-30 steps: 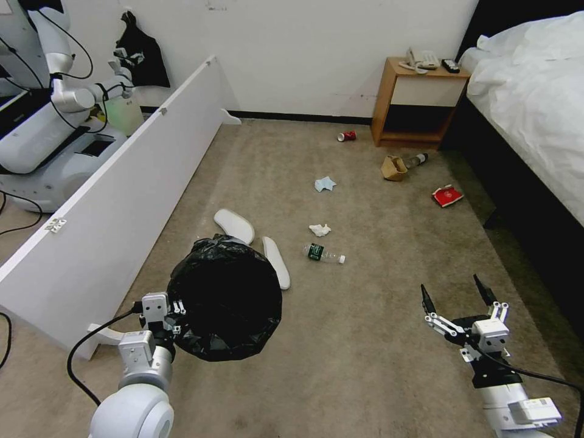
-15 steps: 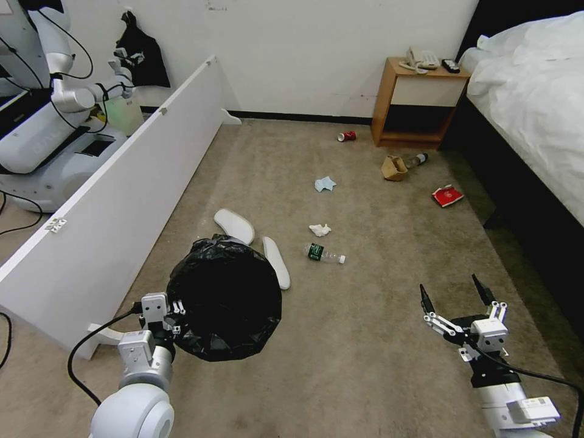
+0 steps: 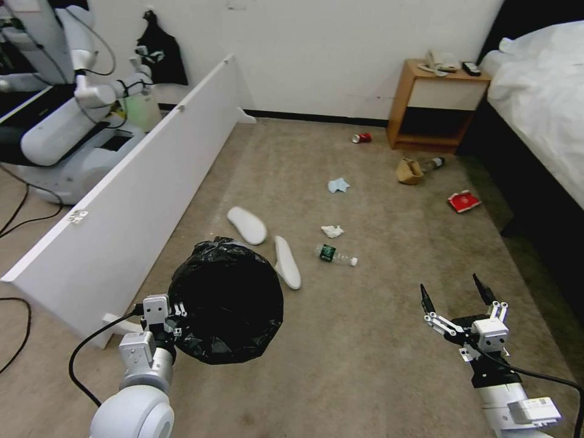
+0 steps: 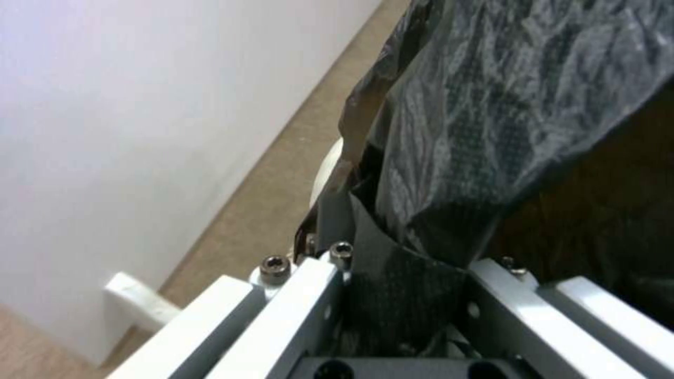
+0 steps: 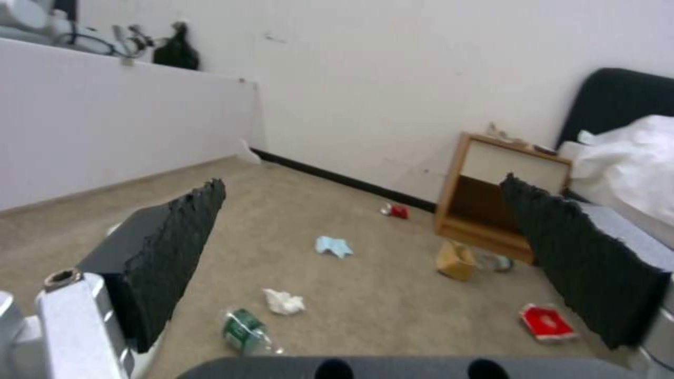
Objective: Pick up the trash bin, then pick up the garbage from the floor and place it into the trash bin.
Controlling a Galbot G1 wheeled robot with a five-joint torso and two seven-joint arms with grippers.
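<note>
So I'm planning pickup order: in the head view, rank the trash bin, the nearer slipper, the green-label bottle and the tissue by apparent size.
1. trash bin, held near the camera by the left gripper, so inflated
2. nearer slipper
3. green-label bottle
4. tissue

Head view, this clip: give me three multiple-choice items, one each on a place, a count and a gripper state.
1. Where does the clear plastic bottle with a green label lie?
A. on the wooden nightstand
B. on the carpet beside the crumpled white tissue
C. inside the bin

2. How many flat white slippers lie on the carpet?
A. two
B. one
C. four

3. What is the right gripper doing?
A. clamping a can
B. gripping the bin rim
C. open, holding nothing

Answers:
1 B: it lies on bare carpet next to the tissue.
2 A: one slipper and another lie past the round bin lined with a black garbage bag.
3 C: its fingers are spread, empty; the left gripper clamps the bin's rim.
</note>
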